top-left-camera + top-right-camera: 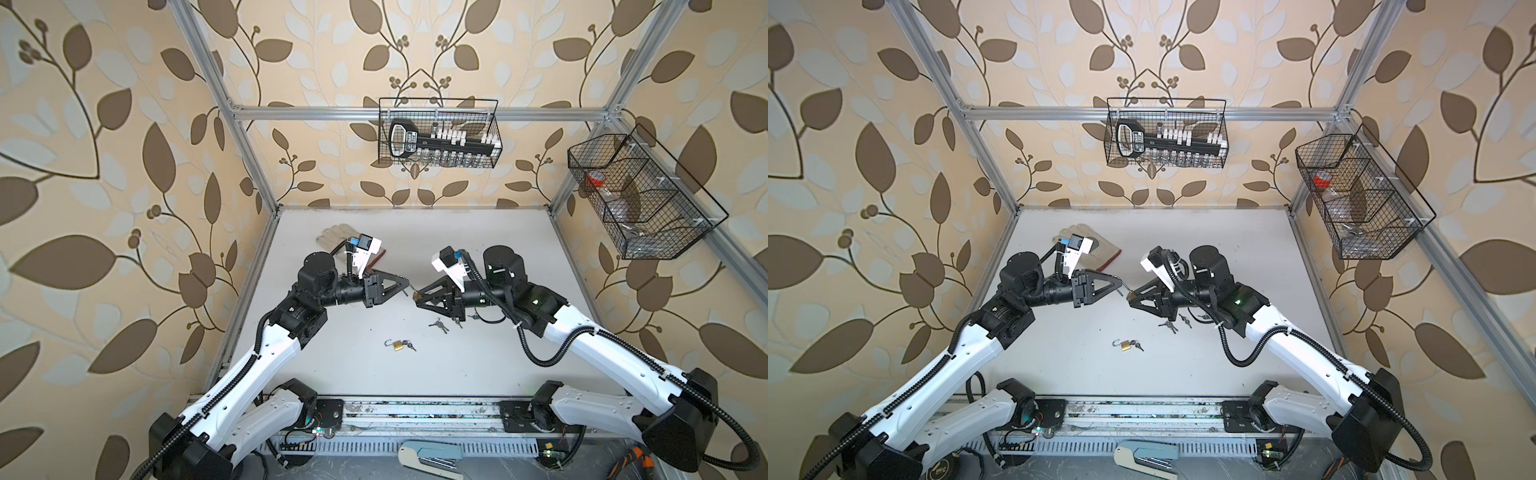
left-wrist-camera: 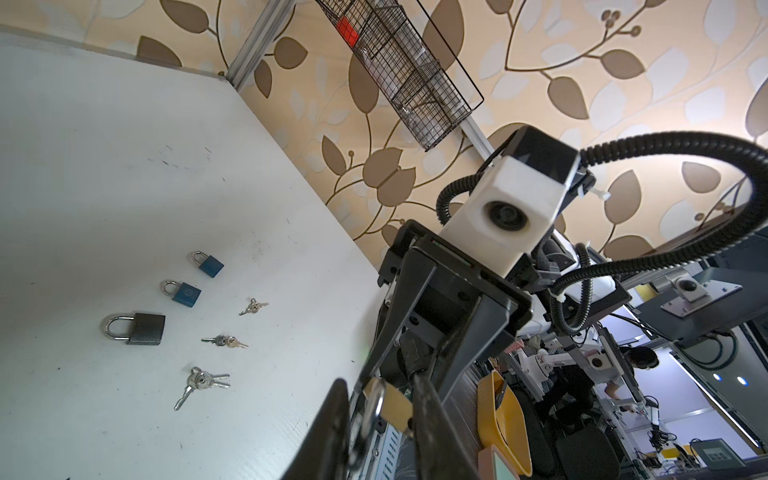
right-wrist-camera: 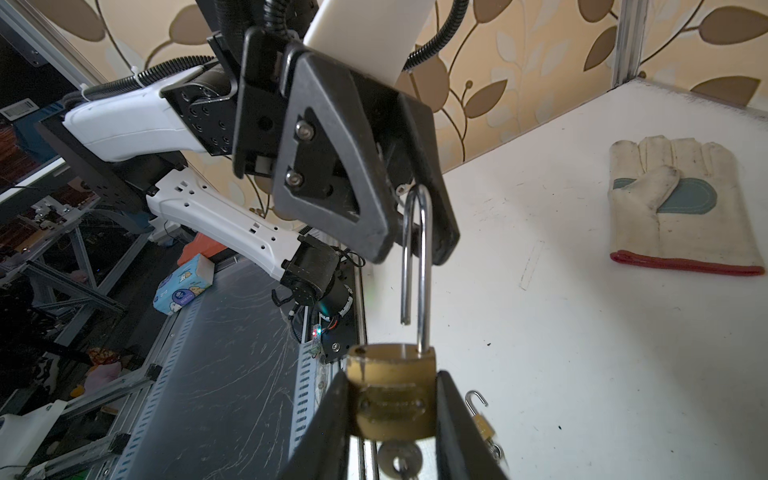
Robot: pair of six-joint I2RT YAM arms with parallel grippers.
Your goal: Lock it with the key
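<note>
Brass-bodied, the padlock (image 3: 392,409) is held above the middle of the worktop (image 1: 498,374) — our right gripper (image 1: 417,296) clamps its body from both sides, with a key (image 3: 400,459) seated in its keyhole end. Its shackle (image 3: 424,270) stands open, the free leg clear of the body. Our left gripper (image 3: 415,237) sits narrow around the shackle's bend — we cannot tell whether its fingers (image 3: 332,174) truly pinch the steel.

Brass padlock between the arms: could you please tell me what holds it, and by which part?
The right gripper clamps the brass padlock by its body; the left gripper straddles its open shackle at the bend, grip unconfirmed.
</note>
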